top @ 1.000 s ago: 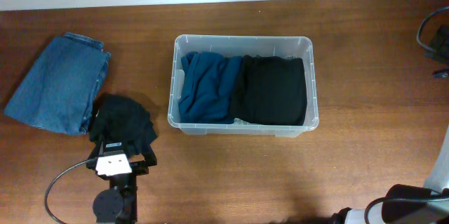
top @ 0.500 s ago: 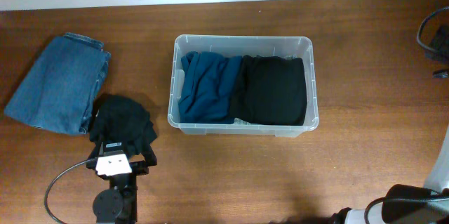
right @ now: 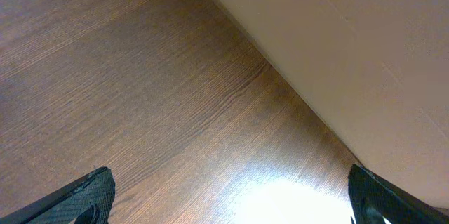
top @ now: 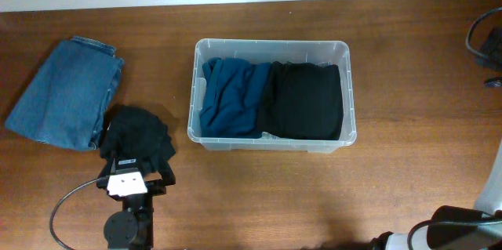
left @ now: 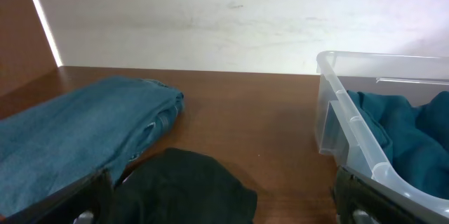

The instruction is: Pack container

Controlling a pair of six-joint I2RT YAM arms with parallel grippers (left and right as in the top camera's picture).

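The container (top: 271,45) is a clear plastic tub at the table's middle. It holds a folded teal garment (top: 230,97) on its left and a folded black garment (top: 306,101) on its right. A crumpled black garment (top: 137,136) lies on the table left of the tub, beside folded blue jeans (top: 67,93). My left gripper (top: 135,173) is open at the near edge of the crumpled black garment, whose near part lies between the fingers in the left wrist view (left: 186,189). My right gripper (right: 228,210) is open over bare wood out past the overhead view's right edge.
In the left wrist view the jeans (left: 77,133) lie left and the tub's wall (left: 344,126) stands right. A pale wall runs behind the table. A black cable (top: 480,38) lies at the far right edge.
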